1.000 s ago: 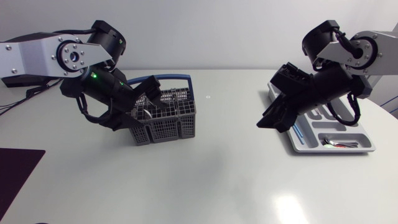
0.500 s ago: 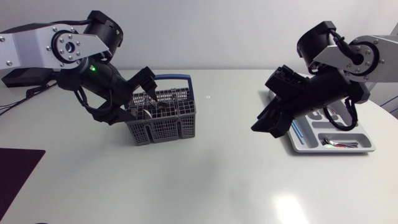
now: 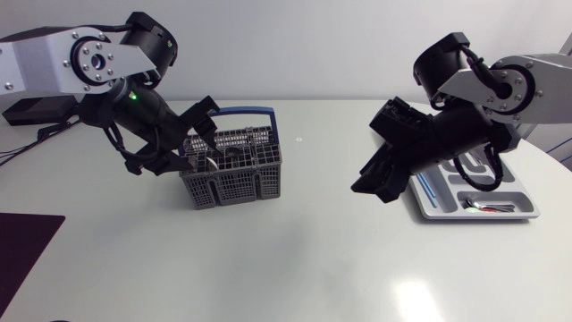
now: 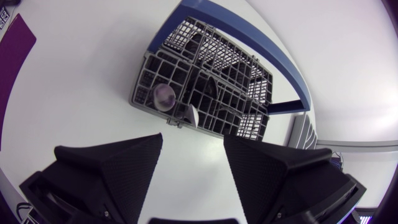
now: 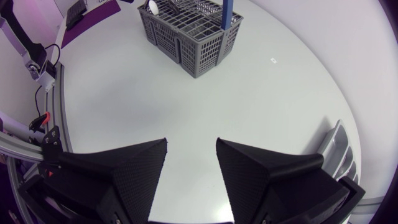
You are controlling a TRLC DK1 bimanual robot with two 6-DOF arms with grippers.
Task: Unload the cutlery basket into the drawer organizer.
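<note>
Cutlery basket (image 3: 234,170), grey mesh with a blue handle (image 3: 255,114), sitting upright on the white table (image 3: 295,259) left of the middle, well apart from the drawer organizer (image 3: 527,213) lying near the right edge. Carrying a round-bowled spoon (image 4: 165,96), standing bowl-up in a corner compartment on the side nearest the left gripper (image 3: 189,136); darker pieces showing in the middle compartments, too dim to name. Hovering over that end of the basket, the left gripper spreading both wedge fingers (image 4: 118,168) wide and gripping nothing, the basket lying ahead of the fingertips in the left wrist view and not touching them. Hanging over bare table just beside the organizer's near end, the right gripper (image 3: 375,183) likewise gaping, nothing between its fingers, pointing across the table toward the basket. Hiding part of the organizer, the right arm (image 3: 483,89) crossing above it; showing in the uncovered part, a few silver pieces (image 3: 487,207) lying in the front compartment and a thin blue-handled piece (image 3: 432,190) lying in a long slot.
</note>
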